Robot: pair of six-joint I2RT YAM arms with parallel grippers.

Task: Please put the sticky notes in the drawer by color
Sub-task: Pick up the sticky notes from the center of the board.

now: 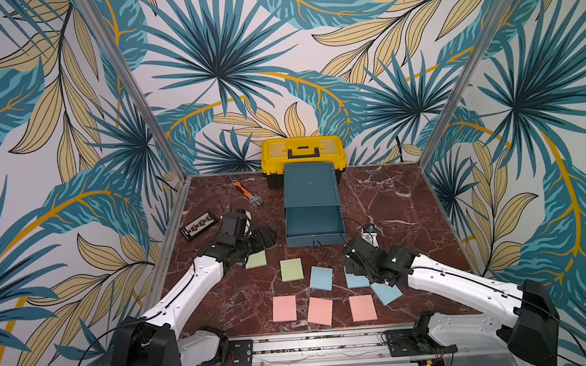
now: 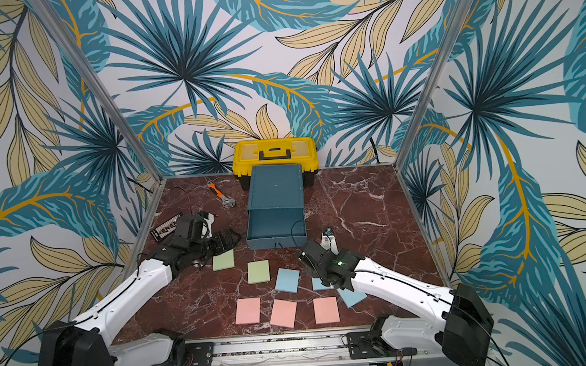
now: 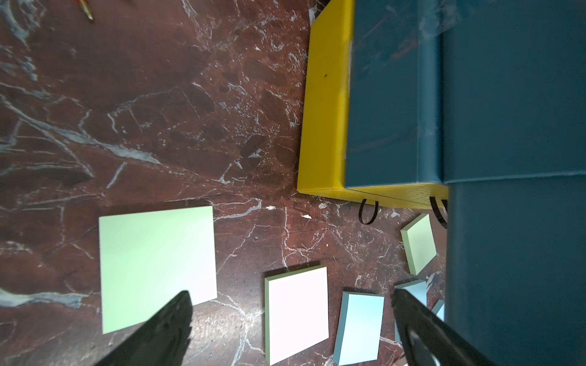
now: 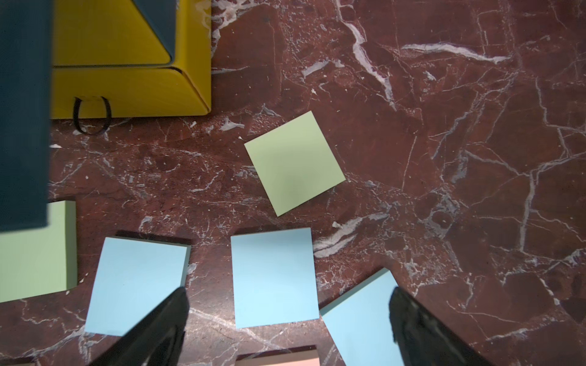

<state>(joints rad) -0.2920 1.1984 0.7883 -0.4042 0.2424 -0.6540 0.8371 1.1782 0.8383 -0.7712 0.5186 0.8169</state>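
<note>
Sticky notes point(image 1: 291, 269) all lie outside the open teal drawer point(image 1: 315, 240), one blue pad point(image 4: 274, 277) just ahead between the right gripper's point(image 4: 288, 294) wide, empty jaws, long side pointing away, while the equally spread, empty left gripper point(image 3: 291, 298) hovers by a green pad point(image 3: 157, 266).

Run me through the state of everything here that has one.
Teal top drawer: pulled open, empty.
Yellow drawers: both shut.
Yellow toolbox: lid closed.
Sticky notes: loose on the table, none stowed.
Left hand: open, empty.
Right hand: open, empty.
</note>
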